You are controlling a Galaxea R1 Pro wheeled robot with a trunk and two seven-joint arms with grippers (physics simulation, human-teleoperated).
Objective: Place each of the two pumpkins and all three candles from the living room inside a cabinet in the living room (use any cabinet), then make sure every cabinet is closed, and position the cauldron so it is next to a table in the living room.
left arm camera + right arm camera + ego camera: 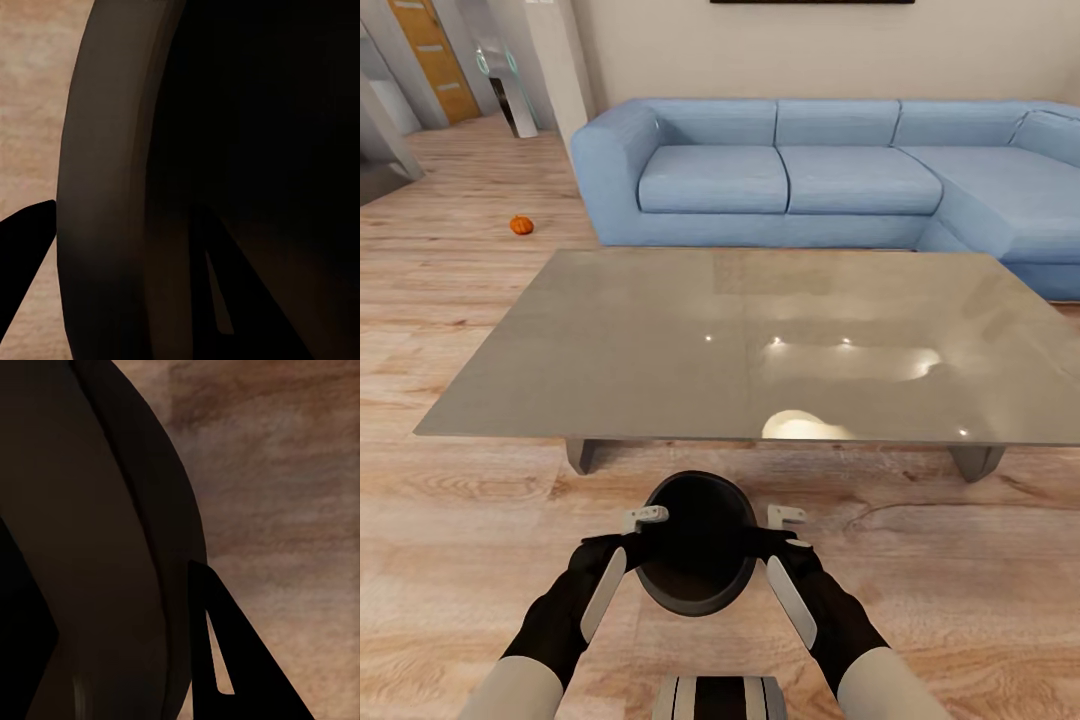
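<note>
The black cauldron [698,545] sits between my two hands, low over the wooden floor, just in front of the grey table's near edge [660,432]. My left gripper [645,535] is shut on its rim: in the left wrist view one finger [214,300] is inside the pot and the other outside the wall [112,225]. My right gripper [778,535] grips the opposite rim the same way, with one finger [221,652] outside the cauldron's belly [97,547]. One orange pumpkin [521,225] lies on the floor far to the left. The cabinet is out of view.
A long blue corner sofa [810,170] stands behind the low table. A white pillar [555,60] and a doorway [430,50] are at the back left. Open wooden floor [440,300] runs along the table's left side.
</note>
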